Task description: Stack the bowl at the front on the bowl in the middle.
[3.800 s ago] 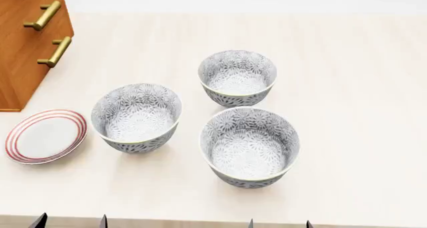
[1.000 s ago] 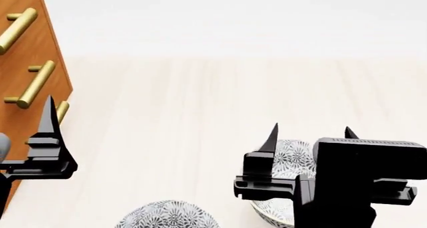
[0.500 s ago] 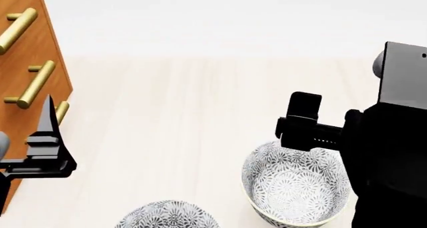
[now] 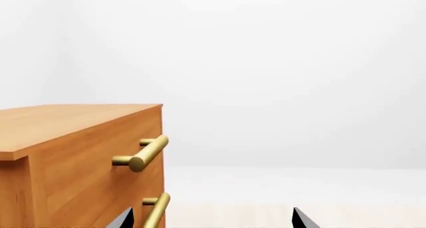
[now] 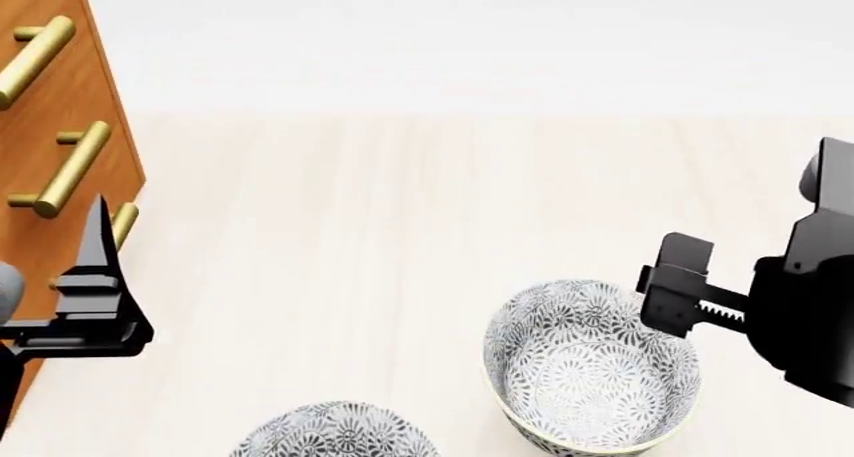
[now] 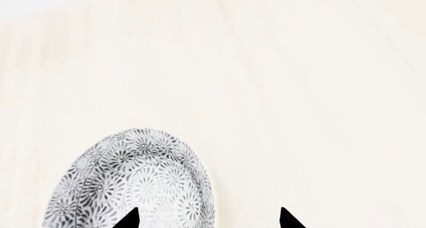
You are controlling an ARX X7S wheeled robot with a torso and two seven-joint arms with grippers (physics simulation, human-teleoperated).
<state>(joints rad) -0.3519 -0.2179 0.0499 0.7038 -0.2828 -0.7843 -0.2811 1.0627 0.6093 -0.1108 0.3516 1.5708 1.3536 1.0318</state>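
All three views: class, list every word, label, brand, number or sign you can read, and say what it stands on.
None: no readable text in any view.
The bowls carry only a grey flower pattern.
The wooden cabinet and its brass handles are unmarked.
The black right claw shows fine ridges, not letters.

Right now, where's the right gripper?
Head view: the right gripper hangs at the right side, beside the far-right rim of the full bowl; its wrist view shows the fingertips apart.

Wooden drawer cabinet (image 5: 54, 127), brass handles (image 5: 70, 167), pale tabletop (image 5: 374, 257).
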